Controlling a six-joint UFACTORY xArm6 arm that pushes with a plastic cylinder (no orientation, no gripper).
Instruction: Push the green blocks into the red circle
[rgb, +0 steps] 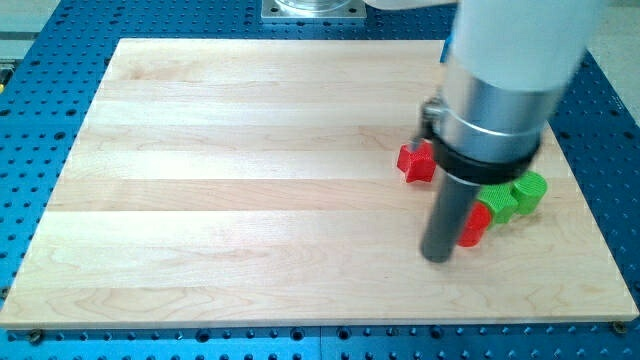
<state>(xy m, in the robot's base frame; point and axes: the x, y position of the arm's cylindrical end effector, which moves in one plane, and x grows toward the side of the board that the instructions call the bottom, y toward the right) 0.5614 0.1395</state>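
Observation:
My tip (438, 257) rests on the wooden board (250, 180) at the view's lower right. A red block (474, 225), shape unclear, sits right against the rod's right side. Two green blocks lie just beyond it to the right: one (499, 202) touching the red block, the other (529, 192) touching the first green one. A red star-shaped block (416, 162) lies above and left of my tip, partly hidden by the arm. The arm's body covers the area above the green blocks.
The blue perforated table (40, 120) surrounds the board on all sides. The board's right edge (590, 215) is close to the green blocks. A metal base plate (312, 10) sits at the view's top.

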